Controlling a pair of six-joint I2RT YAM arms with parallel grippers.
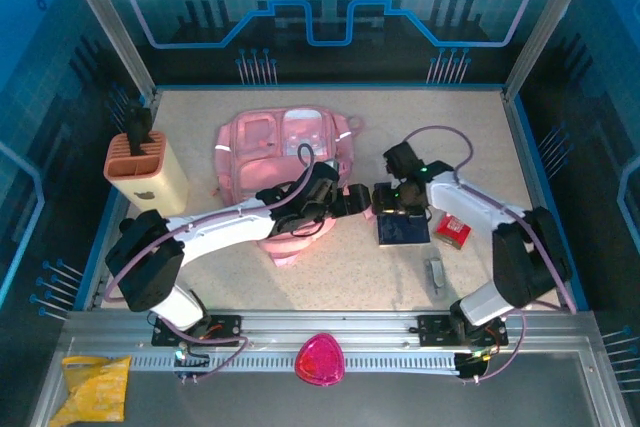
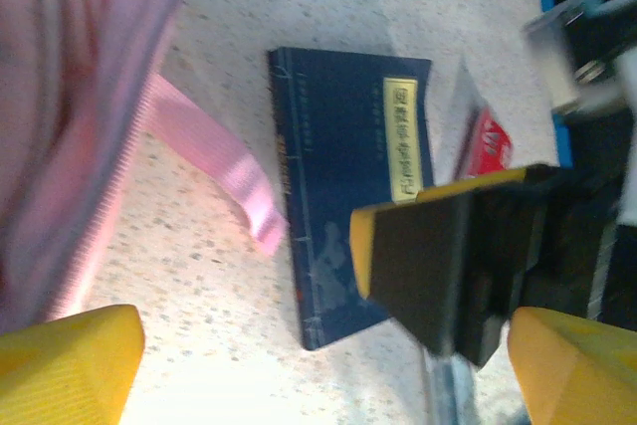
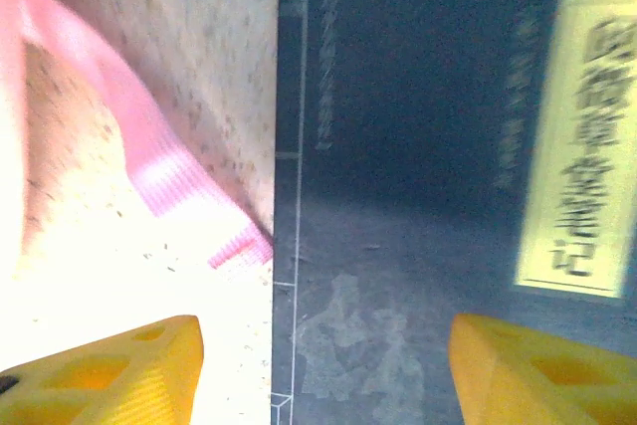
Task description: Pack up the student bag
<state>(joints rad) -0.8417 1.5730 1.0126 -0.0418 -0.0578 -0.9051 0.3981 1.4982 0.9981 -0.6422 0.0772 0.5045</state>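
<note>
The student bag (image 1: 275,152), big, soft and pink, lies at the table's middle back, and its edge fills the left of the left wrist view (image 2: 60,97). One of its pink straps (image 2: 214,161) trails toward a dark blue book (image 1: 403,229) with a yellow label (image 3: 582,146). My left gripper (image 1: 358,199) hovers open just right of the bag, its yellow fingertips (image 2: 70,365) wide apart with nothing between them. My right gripper (image 1: 397,209) hangs open low over the book (image 3: 418,196), one fingertip (image 3: 109,375) over the table beside the spine, the other over the cover.
A red box (image 1: 453,230) lies right of the book and a small grey item (image 1: 437,274) lies nearer the front. A beige pen holder (image 1: 145,172) stands at the left. A magenta rounded triangle (image 1: 320,359) and a yellow packet (image 1: 95,387) rest on the front ledge.
</note>
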